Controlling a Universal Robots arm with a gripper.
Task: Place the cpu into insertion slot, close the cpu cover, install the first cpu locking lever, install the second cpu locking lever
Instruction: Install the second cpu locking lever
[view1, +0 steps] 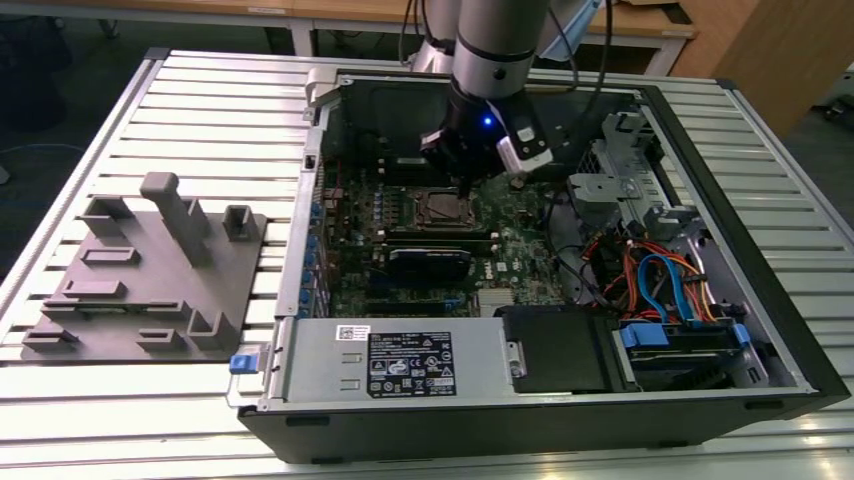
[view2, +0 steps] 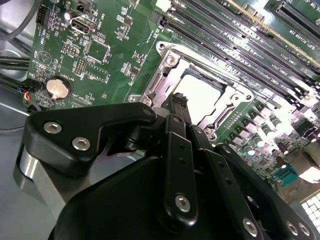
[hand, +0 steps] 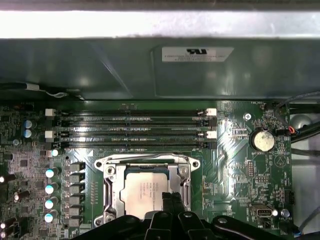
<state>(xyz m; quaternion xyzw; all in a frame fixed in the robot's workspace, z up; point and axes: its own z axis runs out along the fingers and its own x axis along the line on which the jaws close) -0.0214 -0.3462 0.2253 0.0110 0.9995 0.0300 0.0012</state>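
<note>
The cpu (hand: 142, 192) lies in the insertion slot (view1: 434, 208) on the green motherboard, its silver-grey top showing through the window of the cpu cover (hand: 109, 186). The cover lies flat around the chip. In the second wrist view the cpu (view2: 202, 95) and the cpu cover (view2: 165, 67) sit just beyond the fingertips. My gripper (hand: 171, 201) hangs low over the socket's edge, with its two black fingers pressed together and shut. I see nothing between them. In the exterior view the gripper (view1: 461, 186) stands just above the socket's right side.
Long black memory slots (hand: 130, 127) run beside the socket, and a coin cell (hand: 263, 140) sits close by. The open computer case (view1: 787, 330) walls in the board, with cables (view1: 661, 280) and a power supply (view1: 400, 360). A grey fixture plate (view1: 147, 270) lies on the exterior view's left.
</note>
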